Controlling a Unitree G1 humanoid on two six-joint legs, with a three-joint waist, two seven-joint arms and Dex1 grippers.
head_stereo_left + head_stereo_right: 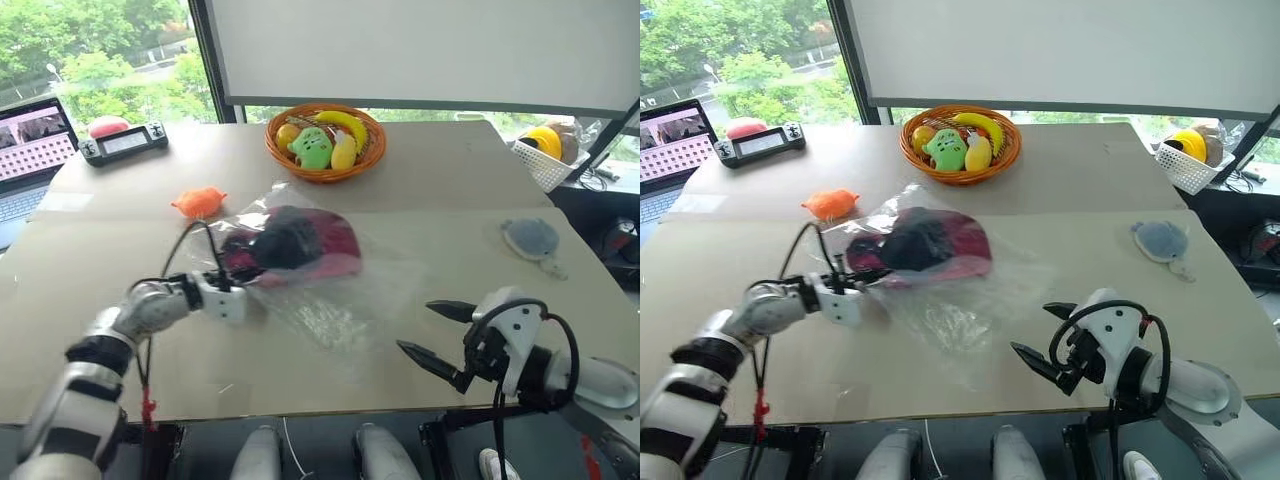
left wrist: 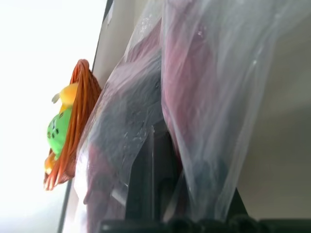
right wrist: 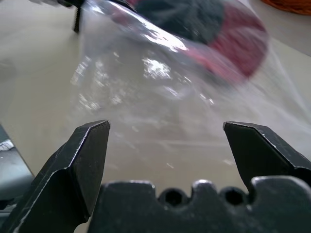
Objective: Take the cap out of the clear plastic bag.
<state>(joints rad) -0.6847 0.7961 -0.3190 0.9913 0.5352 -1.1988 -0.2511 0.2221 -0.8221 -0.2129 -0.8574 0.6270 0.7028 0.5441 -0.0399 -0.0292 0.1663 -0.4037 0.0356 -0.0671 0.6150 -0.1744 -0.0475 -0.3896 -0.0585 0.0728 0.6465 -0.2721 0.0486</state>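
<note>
Nearest, on the right: right hand point(image 1: 425, 329) spread wide, hovering over the counter point(image 1: 450, 180), empty, just short of the clear plastic bag point(image 1: 330, 300). Left of it: left hand point(image 1: 862, 280) pressed together, pinching the bag's left edge. Inside the bag, mid-counter: the cap point(image 1: 300, 245). Farther back: orange wicker basket point(image 1: 372, 150) holding a banana point(image 1: 342, 122) and green plush toy point(image 1: 313, 148).

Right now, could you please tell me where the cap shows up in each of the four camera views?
Left eye view: the cap lies mid-table inside the clear plastic bag.
Right eye view: centre, slightly left, in front of the fruit basket.
Left wrist view: close up through the plastic, dark red and black, across the middle.
Right wrist view: along the top edge, beyond the right gripper, which is open.
Shared landmark: the fruit basket.
</note>
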